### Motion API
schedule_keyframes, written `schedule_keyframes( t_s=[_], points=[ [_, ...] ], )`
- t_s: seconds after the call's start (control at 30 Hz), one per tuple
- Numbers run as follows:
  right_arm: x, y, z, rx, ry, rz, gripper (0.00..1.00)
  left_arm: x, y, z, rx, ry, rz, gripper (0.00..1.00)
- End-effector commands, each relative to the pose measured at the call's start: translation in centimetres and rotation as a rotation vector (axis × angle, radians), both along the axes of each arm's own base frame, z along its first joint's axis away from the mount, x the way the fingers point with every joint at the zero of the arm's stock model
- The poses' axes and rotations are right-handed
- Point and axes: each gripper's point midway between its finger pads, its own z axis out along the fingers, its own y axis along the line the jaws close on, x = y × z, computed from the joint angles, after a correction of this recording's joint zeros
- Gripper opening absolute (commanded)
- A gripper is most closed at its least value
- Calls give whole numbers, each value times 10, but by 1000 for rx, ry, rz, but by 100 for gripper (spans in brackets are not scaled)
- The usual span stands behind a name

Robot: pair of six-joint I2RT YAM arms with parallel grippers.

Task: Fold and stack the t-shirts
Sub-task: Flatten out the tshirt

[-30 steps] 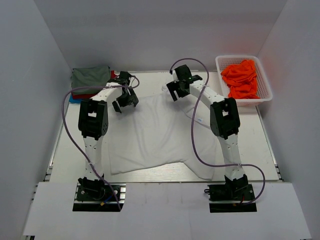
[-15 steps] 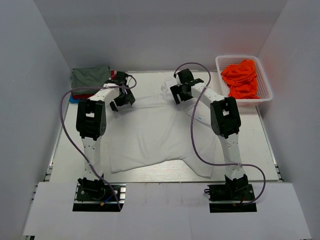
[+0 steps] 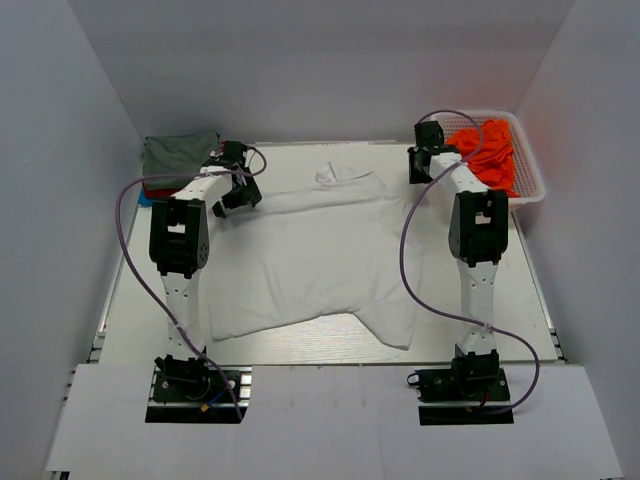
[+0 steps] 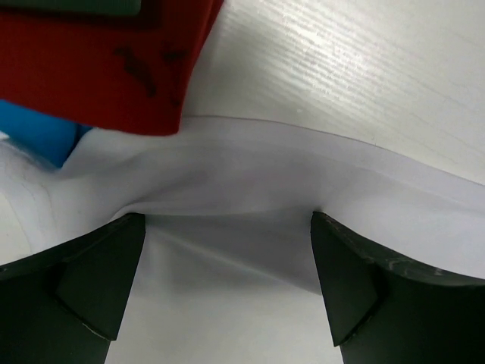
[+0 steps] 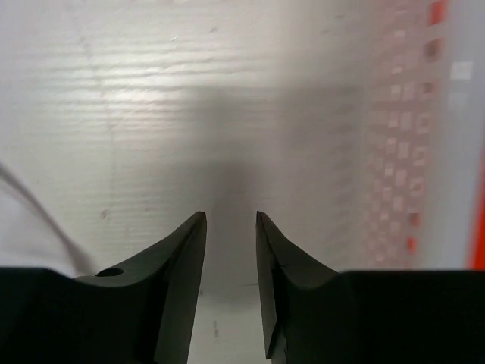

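The white t-shirt (image 3: 310, 250) is lying spread on the pale worktop (image 3: 510, 290), which grey walls (image 3: 300, 70) are enclosing on three sides. The left gripper (image 4: 226, 221), jaws spread wide, is hovering over the shirt's far left edge beside the folded stack (image 3: 180, 155). The right gripper (image 5: 231, 220) is hanging over bare worktop near the basket (image 3: 505, 203), jaws narrowly apart, holding nothing.

Far left of the white t-shirt (image 3: 300, 255): folded stack (image 3: 178, 155) of olive-grey, red and blue, closing that corner, left gripper (image 3: 235, 195) close beside. Right of the t-shirt: bare table (image 3: 525, 290) strip, spanned lengthwise by the right arm (image 3: 478, 235), with basket (image 3: 530, 190) and right gripper (image 3: 422, 168) at its far end.
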Motion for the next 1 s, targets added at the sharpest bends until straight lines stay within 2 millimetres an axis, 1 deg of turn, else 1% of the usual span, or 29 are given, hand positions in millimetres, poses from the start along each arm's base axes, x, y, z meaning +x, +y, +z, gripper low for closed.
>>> schedule_keyframes(
  t_s=[0.0, 0.03, 0.07, 0.1, 0.13, 0.17, 0.2, 0.23, 0.27, 0.3, 0.33, 0.37, 0.4, 0.43, 0.47, 0.5, 0.53, 0.57, 0.6, 0.63, 0.67, 0.7, 0.73, 0.77, 0.8, 0.87, 0.9, 0.93, 0.97],
  points=[
    [26, -1, 32, -2, -107, -46, 38, -9, 4, -36, -6, 93, -46, 100],
    [28, -3, 34, -5, -113, -57, 40, -7, 2, -36, -15, 85, -66, 100],
    [31, 3, 40, 30, -122, -33, 45, -2, 0, -30, -21, 61, -86, 100],
    [31, 7, 40, 35, -121, -6, 45, 0, 0, -30, -17, 54, -96, 100],
    [30, 21, 39, 92, -109, 58, 46, 1, -5, -26, -37, 45, -126, 100],
    [28, 28, 45, 113, -114, 91, 48, 8, -8, -19, -45, 12, -147, 100],
    [27, 38, 49, 96, -118, 176, 48, 7, -7, -19, -39, 14, -159, 100],
    [21, 52, 44, 132, -106, 242, 48, 9, -16, -18, -57, 3, -188, 100],
    [15, 74, 57, 178, -121, 344, 50, 9, -16, -18, -53, 4, -196, 100],
    [11, 86, 58, 171, -125, 417, 55, 14, -19, -10, -63, -17, -202, 100],
    [6, 99, 58, 196, -132, 469, 55, 16, -21, -7, -71, -24, -221, 100],
    [3, 107, 59, 178, -138, 513, 55, 18, -27, -2, -71, -30, -232, 100],
    [2, 118, 56, 172, -142, 545, 55, 17, -27, 0, -71, -25, -232, 100],
    [4, 123, 56, 167, -149, 539, 55, 18, -29, 7, -78, -33, -246, 100],
    [6, 130, 58, 174, -156, 543, 55, 19, -29, 10, -78, -33, -246, 100],
    [10, 134, 51, 179, -146, 541, 55, 19, -29, 20, -78, -39, -246, 100],
    [10, 140, 48, 205, -134, 500, 55, 16, -31, 19, -91, -29, -243, 100],
    [9, 143, 52, 220, -127, 491, 55, 21, -32, 37, -100, -69, -233, 100],
    [3, 150, 45, 250, -99, 500, 55, 19, -32, 43, -100, -70, -233, 100],
    [0, 152, 42, 288, -84, 457, 55, 19, -32, 50, -106, -85, -223, 100],
    [-11, 150, 29, 296, -55, 445, 55, 17, -33, 54, -117, -91, -206, 100],
    [-16, 152, 36, 312, -64, 451, 55, 18, -33, 69, -118, -121, -207, 100],
    [-20, 153, 32, 314, -55, 436, 55, 18, -33, 73, -124, -138, -200, 100],
    [-30, 150, 21, 301, -38, 428, 55, 19, -34, 80, -130, -160, -194, 100],
    [-32, 148, 16, 283, -29, 415, 55, 19, -34, 80, -130, -160, -194, 100],
    [-37, 141, 9, 298, 2, 333, 54, 19, -30, 82, -123, -162, -159, 100],
    [-38, 133, 1, 276, 19, 296, 54, 17, -23, 81, -111, -151, -143, 100],
    [-40, 124, -7, 265, 42, 253, 54, 19, -22, 85, -103, -156, -138, 100],
    [-43, 122, -10, 267, 56, 213, 51, 19, -20, 81, -94, -145, -133, 100]
  ],
)
